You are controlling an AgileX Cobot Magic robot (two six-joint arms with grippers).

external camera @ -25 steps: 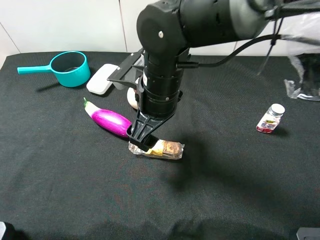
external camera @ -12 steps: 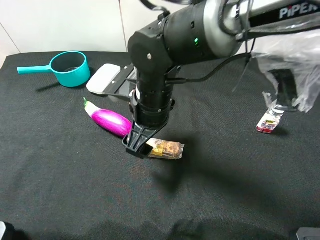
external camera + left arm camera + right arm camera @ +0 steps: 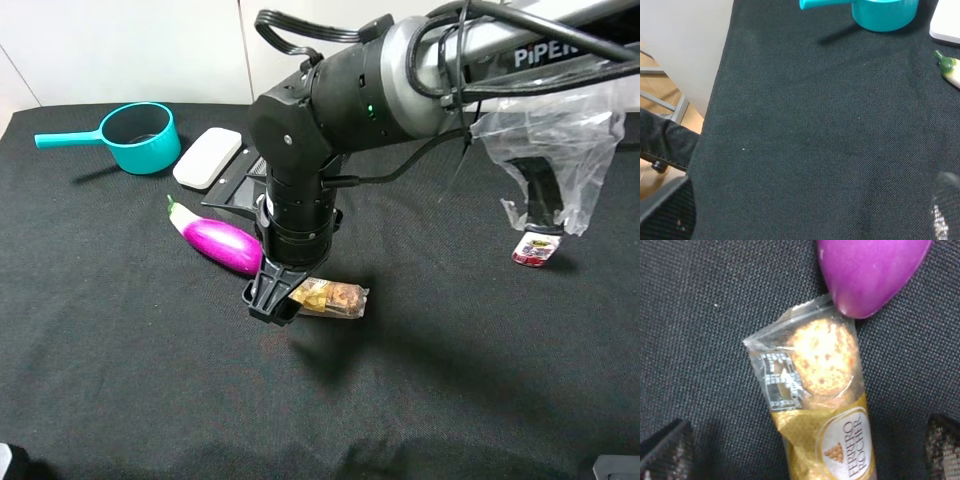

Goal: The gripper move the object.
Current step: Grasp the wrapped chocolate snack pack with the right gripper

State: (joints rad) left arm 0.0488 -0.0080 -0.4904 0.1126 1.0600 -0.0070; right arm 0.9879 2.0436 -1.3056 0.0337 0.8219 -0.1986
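Black cloth covers the bench [image 3: 120, 380]. On it lies a purple eggplant [image 3: 222, 243], its green stalk pointing away from a clear-wrapped Ferrero Rocher pack [image 3: 333, 297]. The pack lies flat, with one sealed end meeting the eggplant's rounded tip.

The right hand [image 3: 272, 298] points straight down at the end of the pack nearest the eggplant, low over the bench. Whether it touches the cloth cannot be told. Its wrist view shows the two fingertips [image 3: 662, 452] spread wide, one on each side of the pack, with nothing gripped. The wide spread and upright pose look like a set-up for closing across the wrapper's narrow width. Closing this near the eggplant may nudge it.

Relative to the hand, the pack runs lengthwise through the gap. Its sealed end and first round sweet reach beyond the fingers toward the eggplant, and the gold label sits about level with them.

The left hand [image 3: 805, 220] hangs off to the stalk side of the eggplant, over bare cloth. Its fingers are apart and hold nothing.
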